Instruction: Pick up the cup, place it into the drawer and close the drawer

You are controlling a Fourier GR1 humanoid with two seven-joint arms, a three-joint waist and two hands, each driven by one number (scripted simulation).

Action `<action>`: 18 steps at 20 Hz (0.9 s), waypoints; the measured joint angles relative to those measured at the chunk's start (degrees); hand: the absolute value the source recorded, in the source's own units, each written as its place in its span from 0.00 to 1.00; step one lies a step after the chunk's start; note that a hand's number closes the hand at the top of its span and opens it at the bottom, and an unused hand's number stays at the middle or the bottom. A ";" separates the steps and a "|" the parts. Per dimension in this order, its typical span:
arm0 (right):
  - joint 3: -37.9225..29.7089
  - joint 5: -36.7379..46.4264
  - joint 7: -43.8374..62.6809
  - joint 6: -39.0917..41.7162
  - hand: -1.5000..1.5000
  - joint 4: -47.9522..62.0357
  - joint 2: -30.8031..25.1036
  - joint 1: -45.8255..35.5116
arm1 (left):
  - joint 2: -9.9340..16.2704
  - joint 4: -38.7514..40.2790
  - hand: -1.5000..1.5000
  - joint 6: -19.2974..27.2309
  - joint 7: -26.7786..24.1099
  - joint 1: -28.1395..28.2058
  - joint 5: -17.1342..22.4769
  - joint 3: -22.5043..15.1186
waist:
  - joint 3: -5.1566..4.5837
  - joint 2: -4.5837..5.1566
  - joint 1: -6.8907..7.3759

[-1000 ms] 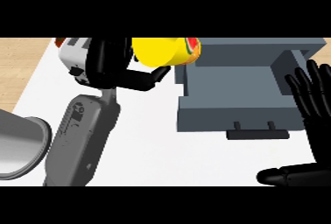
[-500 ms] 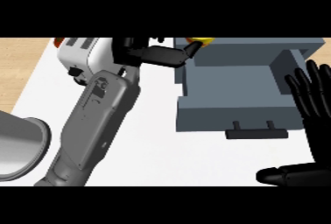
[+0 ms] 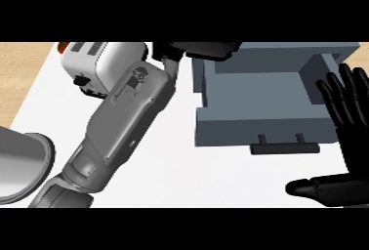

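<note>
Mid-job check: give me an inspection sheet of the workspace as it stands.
Surface: white counter, wood floor at the left.
Job's things: grey drawer open, nothing seen inside; cup not visible.
Clutter: white toaster at the back left; grey metal vessel at the left edge.
Hands: left hand at the drawer's back left corner, fingers unclear; right hand open, resting at the right edge.
Cables: nothing seen.
Surroundings: nothing seen.
</note>
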 measured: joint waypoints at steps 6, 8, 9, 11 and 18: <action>1.70 1.36 -0.15 -0.53 0.00 0.31 0.82 -0.91 | 0.00 9.28 1.00 2.72 -3.56 -4.74 5.87 -4.51 | 0.01 0.17 -0.84; 1.21 1.08 -1.19 -0.04 0.00 1.20 0.62 -0.92 | -0.01 12.05 1.00 3.17 -4.81 -5.38 7.80 -6.02 | 0.02 0.26 -1.14; 1.27 1.22 -1.26 -0.12 0.00 1.04 0.70 -0.76 | -0.02 13.01 1.00 3.27 -5.10 -5.69 8.42 -7.10 | 0.02 0.25 -1.16; 1.28 1.03 -1.71 0.29 0.00 1.32 0.61 -0.69 | -0.01 15.65 1.00 3.69 -6.24 -6.67 10.04 -8.96 | 0.02 0.37 -1.63; 2.11 1.04 -2.04 0.60 0.00 2.00 0.94 -1.50 | -0.01 22.79 1.00 3.42 -8.13 -9.83 13.38 -14.15 | 0.04 0.74 -3.02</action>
